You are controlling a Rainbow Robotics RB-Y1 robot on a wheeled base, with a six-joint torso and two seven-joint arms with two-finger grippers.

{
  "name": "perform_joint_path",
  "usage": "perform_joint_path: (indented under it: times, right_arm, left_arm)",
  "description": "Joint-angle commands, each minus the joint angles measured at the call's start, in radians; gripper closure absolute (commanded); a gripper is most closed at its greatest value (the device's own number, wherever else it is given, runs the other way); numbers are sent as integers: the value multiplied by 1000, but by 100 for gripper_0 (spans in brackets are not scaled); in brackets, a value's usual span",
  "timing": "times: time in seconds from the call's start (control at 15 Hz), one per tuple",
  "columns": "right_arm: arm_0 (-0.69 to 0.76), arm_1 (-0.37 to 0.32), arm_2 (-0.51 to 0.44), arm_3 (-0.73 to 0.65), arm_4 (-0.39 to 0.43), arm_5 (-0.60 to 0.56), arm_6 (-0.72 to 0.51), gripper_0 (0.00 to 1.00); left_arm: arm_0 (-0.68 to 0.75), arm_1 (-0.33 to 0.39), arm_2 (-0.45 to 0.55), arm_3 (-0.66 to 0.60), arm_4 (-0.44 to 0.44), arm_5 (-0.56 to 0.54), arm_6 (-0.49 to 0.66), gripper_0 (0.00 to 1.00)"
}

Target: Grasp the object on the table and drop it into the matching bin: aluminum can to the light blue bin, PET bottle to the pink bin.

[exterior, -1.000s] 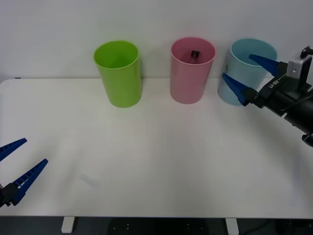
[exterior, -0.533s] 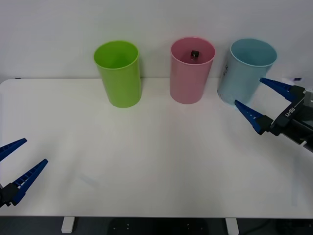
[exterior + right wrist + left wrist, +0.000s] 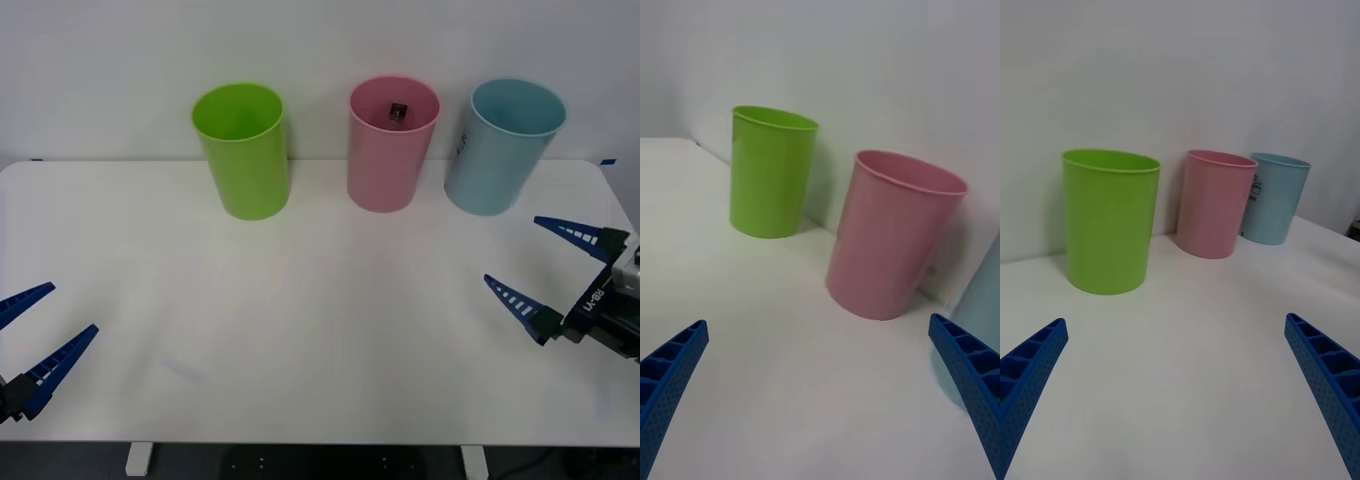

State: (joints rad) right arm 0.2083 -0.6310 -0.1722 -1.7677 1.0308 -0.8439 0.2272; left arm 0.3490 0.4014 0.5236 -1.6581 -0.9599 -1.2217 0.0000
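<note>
Along the far edge of the bench [image 3: 320,330] I see three bins in a row: a lime green bin [image 3: 242,150], the pink bin [image 3: 392,142] in the middle, and the light blue bin [image 3: 503,145] toward my right. Inside the pink bin the PET bottle [image 3: 398,111] shows its black cap just below the rim. My right gripper [image 3: 550,270] hovers near the bench's right edge, well apart from the light blue bin, fingers [image 3: 518,303] spread wide and holding nothing. My left gripper [image 3: 40,330] waits at the near left corner, fingers likewise spread. Between them the white surface lies open.
</note>
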Motion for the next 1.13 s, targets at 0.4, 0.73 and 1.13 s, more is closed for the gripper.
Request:
perform_joint_path:
  times: [0.4, 0.73, 1.13]
  right_arm:
    - [86, 14, -12, 1, -52, -158, -23, 0]
    - [155, 82, -10, 1, -37, -179, -48, 0]
    - [157, 91, -10, 1, -23, -181, -48, 0]
  left_arm:
    - [0, 0, 0, 0, 0, 0, 0, 0]
    - [0, 0, 0, 0, 0, 0, 0, 0]
    - [0, 0, 0, 0, 0, 0, 0, 0]
